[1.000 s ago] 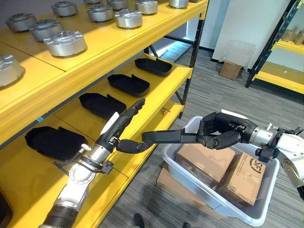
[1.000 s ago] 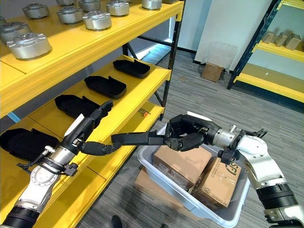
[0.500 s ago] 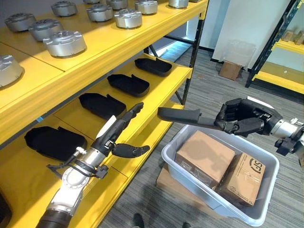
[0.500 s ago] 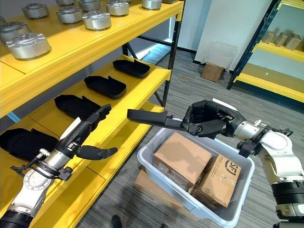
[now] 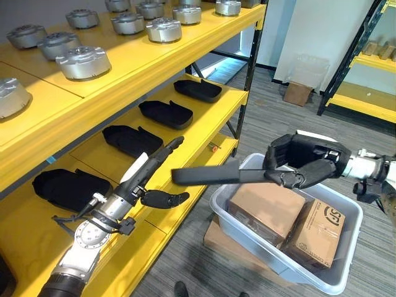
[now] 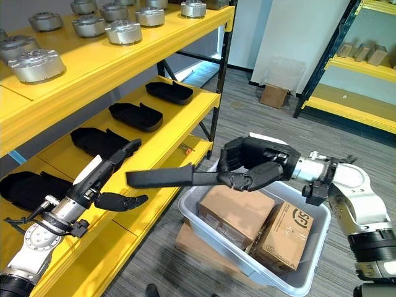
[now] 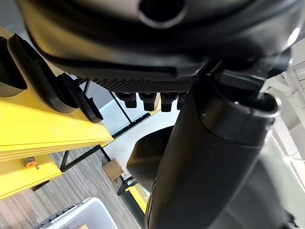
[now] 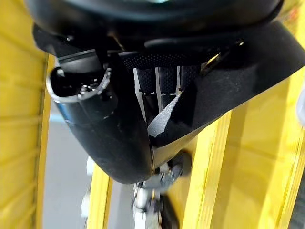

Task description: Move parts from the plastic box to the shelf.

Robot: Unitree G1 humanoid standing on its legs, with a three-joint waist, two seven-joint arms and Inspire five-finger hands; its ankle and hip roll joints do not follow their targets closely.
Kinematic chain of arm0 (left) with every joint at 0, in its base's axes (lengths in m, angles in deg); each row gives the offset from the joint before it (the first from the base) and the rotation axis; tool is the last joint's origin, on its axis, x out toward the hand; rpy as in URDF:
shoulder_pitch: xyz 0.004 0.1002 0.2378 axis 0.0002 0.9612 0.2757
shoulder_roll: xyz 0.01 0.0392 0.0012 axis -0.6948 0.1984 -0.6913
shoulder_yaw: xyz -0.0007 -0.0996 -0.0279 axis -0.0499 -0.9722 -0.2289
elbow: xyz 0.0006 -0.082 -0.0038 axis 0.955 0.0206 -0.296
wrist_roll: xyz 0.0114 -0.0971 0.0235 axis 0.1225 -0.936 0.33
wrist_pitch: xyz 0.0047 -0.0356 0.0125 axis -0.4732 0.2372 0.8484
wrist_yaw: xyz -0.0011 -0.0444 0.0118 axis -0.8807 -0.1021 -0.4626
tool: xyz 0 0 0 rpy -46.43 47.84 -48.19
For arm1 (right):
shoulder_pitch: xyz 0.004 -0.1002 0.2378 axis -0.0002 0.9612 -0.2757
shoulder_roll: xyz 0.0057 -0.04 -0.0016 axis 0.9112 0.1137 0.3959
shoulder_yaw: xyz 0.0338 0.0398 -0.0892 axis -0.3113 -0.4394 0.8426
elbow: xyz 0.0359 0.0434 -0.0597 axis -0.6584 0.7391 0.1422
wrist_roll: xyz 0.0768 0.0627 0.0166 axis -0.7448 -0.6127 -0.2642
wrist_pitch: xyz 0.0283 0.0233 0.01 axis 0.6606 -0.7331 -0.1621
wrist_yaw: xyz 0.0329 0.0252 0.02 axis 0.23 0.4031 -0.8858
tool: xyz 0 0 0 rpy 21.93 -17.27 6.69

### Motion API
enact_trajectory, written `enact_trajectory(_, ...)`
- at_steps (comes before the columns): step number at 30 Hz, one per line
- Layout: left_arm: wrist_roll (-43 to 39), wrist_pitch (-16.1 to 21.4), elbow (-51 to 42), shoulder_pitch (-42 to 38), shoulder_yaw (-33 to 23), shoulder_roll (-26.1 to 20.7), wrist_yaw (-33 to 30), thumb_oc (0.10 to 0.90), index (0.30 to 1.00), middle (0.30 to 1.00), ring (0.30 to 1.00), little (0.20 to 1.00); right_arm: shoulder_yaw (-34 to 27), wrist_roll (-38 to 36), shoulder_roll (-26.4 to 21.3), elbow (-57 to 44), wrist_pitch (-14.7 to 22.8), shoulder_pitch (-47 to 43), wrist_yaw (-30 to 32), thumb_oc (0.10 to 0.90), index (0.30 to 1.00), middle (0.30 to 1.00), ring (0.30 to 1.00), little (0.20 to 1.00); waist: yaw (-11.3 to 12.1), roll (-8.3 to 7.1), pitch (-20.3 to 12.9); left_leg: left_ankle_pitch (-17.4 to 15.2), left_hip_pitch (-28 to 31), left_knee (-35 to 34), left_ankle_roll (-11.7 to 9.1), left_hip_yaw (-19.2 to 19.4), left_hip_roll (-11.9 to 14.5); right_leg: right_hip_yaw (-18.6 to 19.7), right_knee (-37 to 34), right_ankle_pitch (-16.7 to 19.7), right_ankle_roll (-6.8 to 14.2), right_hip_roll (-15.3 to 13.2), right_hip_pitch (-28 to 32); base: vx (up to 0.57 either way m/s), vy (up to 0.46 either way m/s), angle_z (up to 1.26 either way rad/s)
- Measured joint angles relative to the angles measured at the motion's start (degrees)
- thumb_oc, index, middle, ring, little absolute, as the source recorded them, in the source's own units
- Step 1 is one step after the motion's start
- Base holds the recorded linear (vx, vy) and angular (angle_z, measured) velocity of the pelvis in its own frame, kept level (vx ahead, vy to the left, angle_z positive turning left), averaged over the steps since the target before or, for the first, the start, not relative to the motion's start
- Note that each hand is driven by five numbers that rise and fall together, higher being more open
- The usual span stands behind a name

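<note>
A long flat black part (image 5: 213,176) hangs level in the air between the shelf and the plastic box (image 5: 346,267). My right hand (image 5: 303,162) is shut on its right end, above the box's left half. My left hand (image 5: 147,179) is open, fingers straight and thumb out, just left of and below the part's free end, in front of the middle shelf (image 5: 219,124). It does not touch the part. In the right wrist view the black part (image 8: 228,90) lies across my curled fingers (image 8: 157,90).
Several black parts (image 5: 166,112) lie in a row on the middle shelf. Silver round metal parts (image 5: 82,60) stand on the top shelf. Two cardboard boxes (image 5: 266,207) fill the plastic box. A second yellow rack (image 5: 362,93) stands at the far right.
My right hand has raised the black part and carried it left toward the left hand. The left hand has stayed by the shelf edge. The camera has shifted slightly.
</note>
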Motion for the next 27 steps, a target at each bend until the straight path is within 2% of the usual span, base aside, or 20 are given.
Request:
enact_trajectory(9,0.08,-0.21,4.22,-1.81,3.96,0.02,-1.18,0.900,1.000,1.000,1.000,1.000,1.41,0.05,1.69,-4.01,-2.38,-4.41,-0.80,0.400,0.300,0.300,0.300,0.300,-0.22,-0.96,-1.54,0.09,-0.09,-0.01,-0.14,0.37,0.43,0.45,0.00,0.14,-0.20,0.29,-0.48,0.01,0.001,-0.02)
enact_trajectory(18,1.25,-0.71,5.60,-1.83,4.27,0.08,-2.36,0.900,1.000,1.000,1.000,1.000,2.94,0.31,2.68,-5.36,-5.23,-5.56,0.28,0.400,0.300,0.300,0.300,0.300,-0.84,-0.49,-1.99,0.19,-0.07,0.00,-0.26,0.62,0.69,0.86,-0.01,0.27,-0.38,0.50,-0.64,0.00,0.001,-0.01)
enact_trajectory(27,2.42,-1.19,6.56,-1.89,4.64,0.07,-3.51,0.900,1.000,1.000,1.000,1.000,4.48,0.39,2.62,-5.49,-5.62,-6.64,1.46,0.400,0.300,0.300,0.300,0.300,-1.23,-0.42,-2.07,0.20,-0.02,0.00,-0.27,1.05,0.73,1.27,-0.01,0.33,-0.44,0.54,-0.81,0.00,0.001,-0.01)
